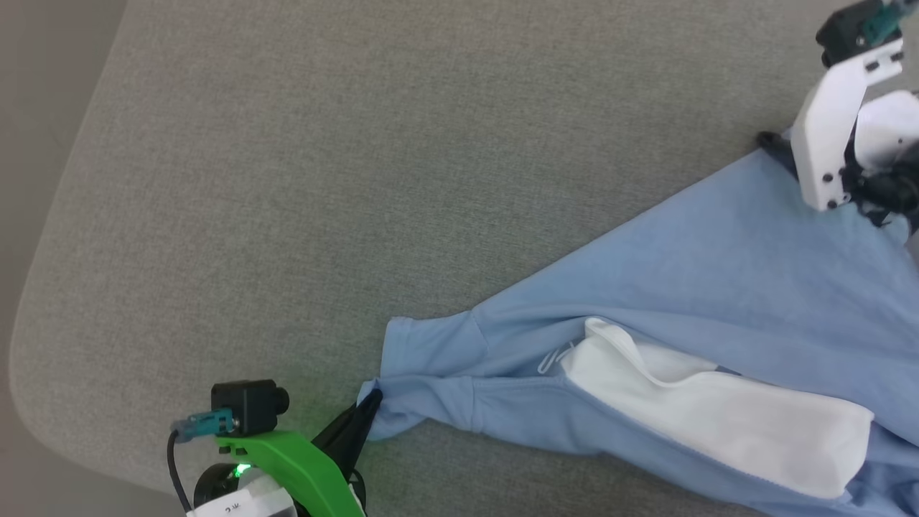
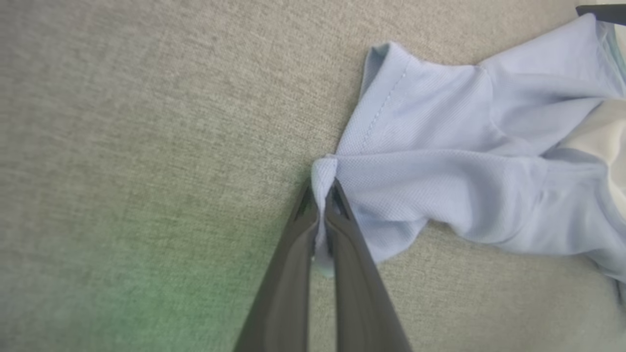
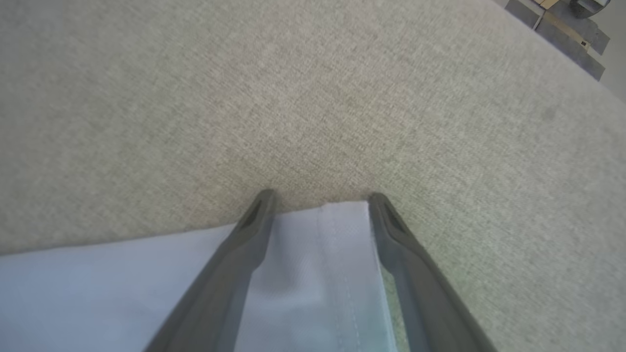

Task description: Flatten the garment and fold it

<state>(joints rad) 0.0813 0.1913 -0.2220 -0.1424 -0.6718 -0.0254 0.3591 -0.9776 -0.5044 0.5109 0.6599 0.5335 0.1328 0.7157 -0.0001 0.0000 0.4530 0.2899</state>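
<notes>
Grey woven fabric covers the table (image 1: 323, 143), which has a rounded corner at the near left.

From the head view, the shirt (image 1: 682, 287) lies across the right half, stretched on a diagonal between the 2 grippers but far from flat. Its body is bunched along the middle, and a white panel (image 1: 718, 416) shows folded over near the lower right. The left gripper (image 1: 370, 406) sits at the bottom, its dark tips pinching the end of a sleeve (image 1: 431, 352). The right gripper (image 1: 779, 147) is at the far upper right, down at the shirt's opposite corner. I judge the 2 are set at far ends so the cloth can be pulled taut and spread.

In the left wrist view, the left fingers (image 2: 352, 254) are pressed together on a small twist of the sleeve's hem, which pokes out past the tips. The rest of the sleeve fans away to the right, rumpled, resting on the table. That grip looks firm but takes little cloth, so a hard tug might slip it.

In the right wrist view, the right fingers (image 3: 244, 234) stand wide apart, 1 on each side of a flat stitched hem corner (image 3: 342, 215) lying on the table. Nothing is clamped there. I take it as poised to close on that corner. Flattening looks unfinished, and folding has not begun.
</notes>
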